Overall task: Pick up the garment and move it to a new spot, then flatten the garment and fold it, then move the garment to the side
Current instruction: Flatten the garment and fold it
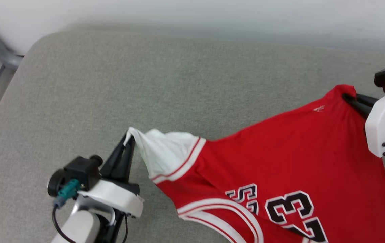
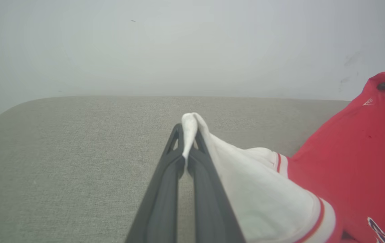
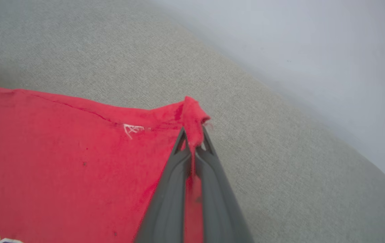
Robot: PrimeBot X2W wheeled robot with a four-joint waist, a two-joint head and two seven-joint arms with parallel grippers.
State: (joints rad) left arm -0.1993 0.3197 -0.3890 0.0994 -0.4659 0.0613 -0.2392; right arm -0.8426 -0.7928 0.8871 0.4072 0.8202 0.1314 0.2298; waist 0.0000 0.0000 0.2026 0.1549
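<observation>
A red jersey-style T-shirt [image 1: 280, 152] with white sleeves, striped trim and dark chest lettering is held stretched between two grippers over a pale grey woven cushioned surface [image 1: 111, 84]. The left gripper [image 1: 129, 140] is clamped on the tip of a white sleeve [image 1: 165, 148], and the right gripper [image 1: 347, 97] is pinched on a red hem corner [image 1: 342, 89]. To carry it well, both arms should probably travel together, with the cloth lightly taut so neither thin pinch slips

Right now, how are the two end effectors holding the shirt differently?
The left end effector pinches the garment by its white sleeve; the right end effector pinches a red corner. In the head view the left one sits low, the right one higher. Both are shut on it.
</observation>
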